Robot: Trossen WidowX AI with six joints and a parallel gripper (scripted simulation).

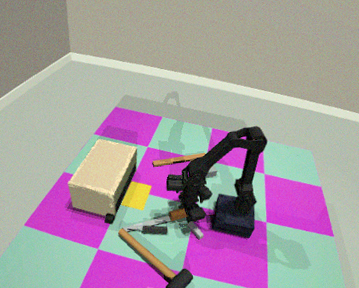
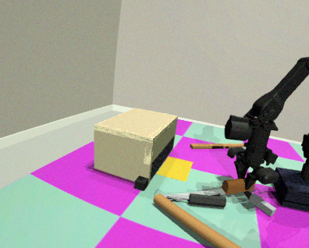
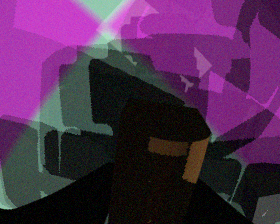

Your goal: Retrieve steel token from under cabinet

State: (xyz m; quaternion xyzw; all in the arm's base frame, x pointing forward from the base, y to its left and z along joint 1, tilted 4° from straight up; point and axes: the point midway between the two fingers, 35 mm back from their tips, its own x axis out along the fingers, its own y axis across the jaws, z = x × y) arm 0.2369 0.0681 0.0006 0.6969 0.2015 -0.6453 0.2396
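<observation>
Gripping the brown handle [image 1: 177, 214] [image 2: 232, 186] [image 3: 162, 150] of a long, thin metal-bladed tool, the gripper's fingers [image 1: 191, 215] [image 2: 243, 182] are closed on it low over the checkered table. The tool's long axis runs from the gripper toward the cabinet's side of the table, its pale blade pointing that way. Near the blade lies a dark-handled tool [image 1: 154, 230] [image 2: 207, 200]; beyond, a black-headed mallet [image 1: 179, 283] [image 2: 195, 220] lies with its wooden handle's end near the blade tip. The yellow square [image 1: 136, 195] [image 2: 175, 168] lies flat before the cream cabinet [image 1: 103, 171] [image 2: 125, 152]. The cabinet's low front is dark, its contents indistinguishable; the steel token's place cannot be told.
</observation>
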